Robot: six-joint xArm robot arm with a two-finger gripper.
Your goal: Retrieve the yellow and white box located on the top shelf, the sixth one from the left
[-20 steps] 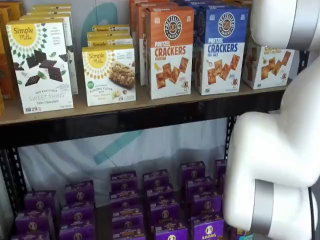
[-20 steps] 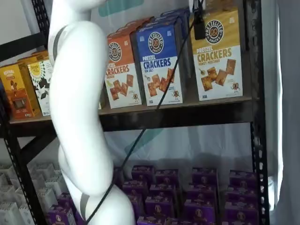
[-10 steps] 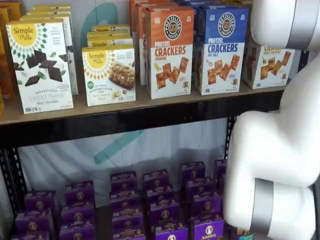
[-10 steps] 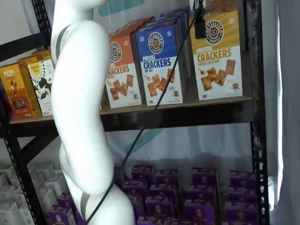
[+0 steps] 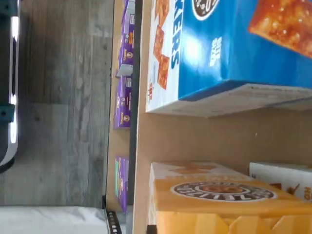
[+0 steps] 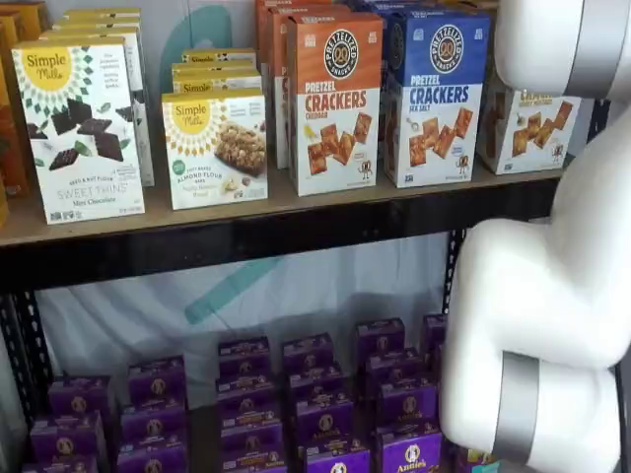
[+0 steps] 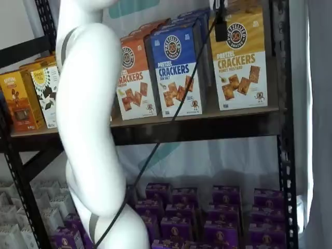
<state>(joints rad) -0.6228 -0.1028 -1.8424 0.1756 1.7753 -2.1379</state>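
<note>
The yellow and white box (image 7: 239, 62) stands at the right end of the top shelf (image 7: 207, 118), next to the blue Pretzel Crackers box (image 7: 174, 70). In a shelf view my white arm hides its upper part (image 6: 532, 133). Only black fingers of my gripper (image 7: 221, 26) hang from the upper edge, with a cable, in front of the box's upper left corner. No gap or grasp shows. The wrist view looks close at the box's yellow face with the round logo (image 5: 219, 195), the blue box (image 5: 234, 48) beside it and tan shelf board (image 5: 195, 139) between them.
An orange Pretzel Crackers box (image 6: 333, 99) and white Simple Mills boxes (image 6: 84, 128) stand further left on the shelf. Purple boxes (image 6: 315, 404) fill the lower shelf. A black upright (image 7: 284, 129) stands just right of the yellow box. My white arm (image 7: 88, 114) crosses the foreground.
My arm has shifted slightly in both shelf views. The boxes on the shelf have not visibly moved.
</note>
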